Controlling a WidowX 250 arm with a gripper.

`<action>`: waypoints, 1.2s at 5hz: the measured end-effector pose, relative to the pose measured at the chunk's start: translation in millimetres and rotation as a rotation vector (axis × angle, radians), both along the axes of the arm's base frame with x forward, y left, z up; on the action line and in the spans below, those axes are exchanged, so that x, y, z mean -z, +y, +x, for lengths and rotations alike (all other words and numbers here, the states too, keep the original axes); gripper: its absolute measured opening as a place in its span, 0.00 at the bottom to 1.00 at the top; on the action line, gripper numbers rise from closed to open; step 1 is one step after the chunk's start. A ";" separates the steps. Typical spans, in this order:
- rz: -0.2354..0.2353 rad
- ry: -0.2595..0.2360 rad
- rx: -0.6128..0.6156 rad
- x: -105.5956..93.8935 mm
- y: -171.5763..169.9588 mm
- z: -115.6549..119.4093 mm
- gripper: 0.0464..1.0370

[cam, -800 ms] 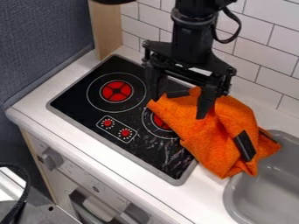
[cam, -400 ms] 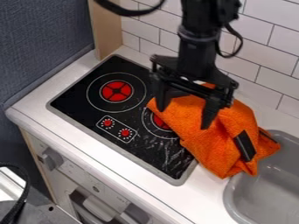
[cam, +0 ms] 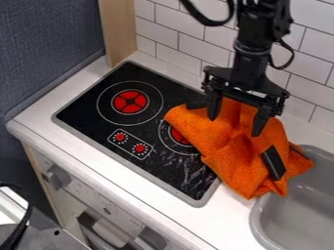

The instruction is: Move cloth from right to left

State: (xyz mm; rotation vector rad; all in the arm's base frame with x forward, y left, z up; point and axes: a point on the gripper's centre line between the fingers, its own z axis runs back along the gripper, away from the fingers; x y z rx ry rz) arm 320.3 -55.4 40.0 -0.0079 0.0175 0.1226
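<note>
The claw [cam: 235,126] is released, its fingers spread wide over the upper part of the orange cloth [cam: 228,151]. That cloth lies bunched across the stove [cam: 85,112] and desk [cam: 228,215], its 5 o'clock end reaching over the rim of the sink [cam: 258,219]. Whether the fingertips touch it is hard to judge from this slant. To grip well, I'd straddle a raised fold, lower until the fabric sits deep between the fingers, then close firmly (a shallow pinch would likely slip). Lift before heading towards 10 o'clock, so the trailing end doesn't drag.
</note>
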 end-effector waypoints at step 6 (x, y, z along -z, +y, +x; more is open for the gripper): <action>0.062 0.189 -0.041 64.8 39.2 8.8 0.96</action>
